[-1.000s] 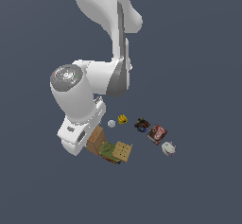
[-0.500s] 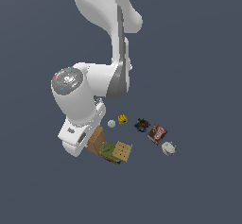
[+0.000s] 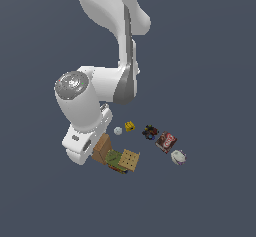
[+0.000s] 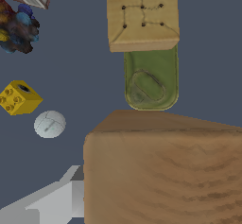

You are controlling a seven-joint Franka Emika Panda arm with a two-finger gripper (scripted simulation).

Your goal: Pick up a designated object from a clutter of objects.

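Landmark: the brown box (image 3: 102,147) — everything below is placed against it

Brown box: the largest piece of the clutter, lying on the dark floor under the arm's white wrist, half hidden by it in the exterior view; it fills much of the wrist view (image 4: 163,176)

Gripper: the gripper (image 3: 84,149) is down at the box; one pale finger (image 4: 52,202) shows in the wrist view right against a long side of the box, the other is out of sight

Finger state: I cannot tell how wide the fingers stand or whether they have pinched the box — only one is visible

Progress: reaching down to the box looks done; as far as I can judge the box rests on the floor, so closing firmly and lifting are left

Green lump (image 3: 113,158): one, touching the box's end

Tan dotted square (image 3: 130,158): one, just beyond the green lump, overlapping it in the wrist view

White ball (image 3: 118,130): one, near the box's side but apart from it

Yellow piece (image 3: 130,126): one studded block, just past the ball

Dark multicoloured clump (image 3: 149,132): one, farther out than the yellow piece

Dark red packet (image 3: 166,141): one, well apart from the box

White lump (image 3: 178,156): one, the farthest item from the box

Count: eight items in all, one of each
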